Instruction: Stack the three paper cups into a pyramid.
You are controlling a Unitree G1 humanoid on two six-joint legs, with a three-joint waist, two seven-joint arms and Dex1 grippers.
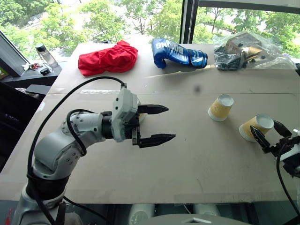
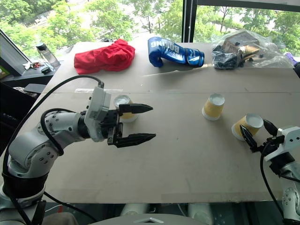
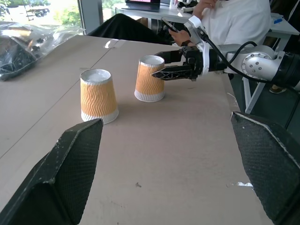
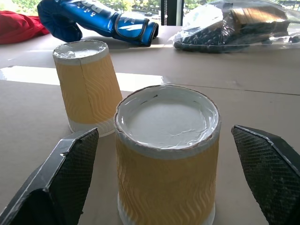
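Note:
Three paper cups stand upside down on the tan table. One cup is right of centre. A second cup stands near the right edge, between the spread fingers of my right gripper, which is open around its upper part; the right wrist view shows this cup close up and the other behind it. The third cup is partly hidden behind my left gripper, which hangs open above the table, pointing right with nothing in it. The left wrist view shows both right-hand cups.
Along the table's far side lie a red cloth, a blue boxing glove and a clear plastic bag of dark parts. A bottle stands on a ledge at the far left. A seated person is beyond the table's right end.

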